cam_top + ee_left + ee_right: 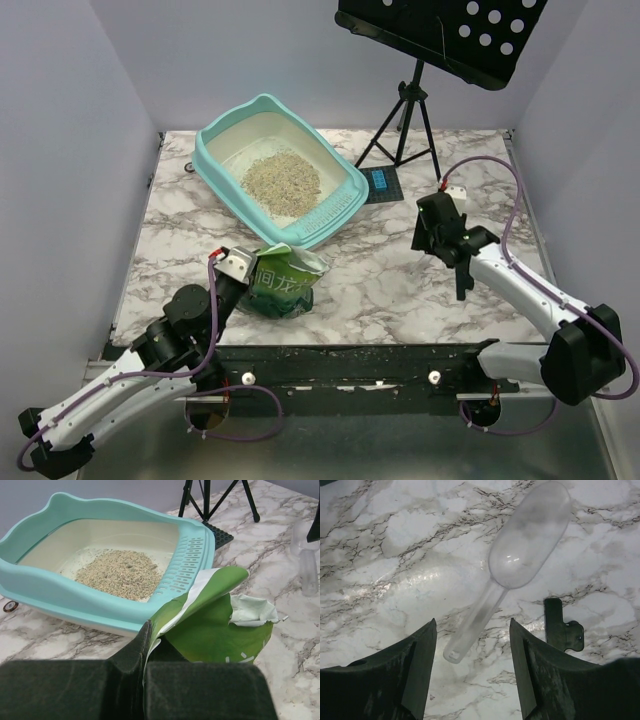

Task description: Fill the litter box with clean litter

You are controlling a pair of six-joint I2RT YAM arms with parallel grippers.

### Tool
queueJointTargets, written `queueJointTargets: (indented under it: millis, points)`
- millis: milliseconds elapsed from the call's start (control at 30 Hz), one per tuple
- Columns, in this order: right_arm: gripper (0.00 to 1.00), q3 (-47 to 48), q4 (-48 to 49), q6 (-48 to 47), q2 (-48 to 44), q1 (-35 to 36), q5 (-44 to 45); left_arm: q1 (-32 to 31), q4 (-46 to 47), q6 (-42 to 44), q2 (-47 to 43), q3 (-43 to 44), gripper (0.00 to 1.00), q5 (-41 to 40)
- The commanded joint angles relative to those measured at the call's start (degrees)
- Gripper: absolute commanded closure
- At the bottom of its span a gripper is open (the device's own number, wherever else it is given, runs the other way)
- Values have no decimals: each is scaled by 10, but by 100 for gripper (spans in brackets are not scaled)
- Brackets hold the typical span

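The light-teal litter box (213, 168) sits at the back left of the marble table, slotted edge toward me. A loose pile of beige clean litter (282, 180) lies in its cream inside. In the left wrist view the box (60, 597) and litter (120, 572) are just ahead. My left gripper (240, 265) is shut on the torn top edge of a green foil bag (282, 285), which stands open in front of the box; the grip shows in the left wrist view (145, 647), with the bag (215, 635) beyond it. My right gripper (432, 225) is open and empty above a clear plastic scoop (520, 550) on the table; the scoop's handle end lies between the fingertips (472, 622).
A black tripod music stand (405, 120) stands to the right of the box, with a small dark ribbed pad (380, 183) at its foot. A small black clip-like piece (561, 630) lies on the table beside the scoop. The scoop also shows in the left wrist view (306, 555).
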Motion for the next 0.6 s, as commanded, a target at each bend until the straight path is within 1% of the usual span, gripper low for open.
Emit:
queueJointTargets:
  millis: [0, 100, 200, 367, 567]
  points:
    - [32, 7, -7, -10, -27, 0, -26, 3, 12, 6, -10, 6, 100, 36]
    - [32, 30, -1, -75, -51, 0, -112, 3, 14, 12, -11, 4, 100, 52]
    - [32, 64, -14, -124, -63, 1, -213, 3, 15, 13, -3, 5, 100, 45]
    - [32, 102, -23, -192, -75, 12, -352, 5, 21, 13, 0, 3, 100, -2]
    - [29, 105, 3, -264, -77, 22, -497, 12, 22, 9, -8, 4, 100, -41]
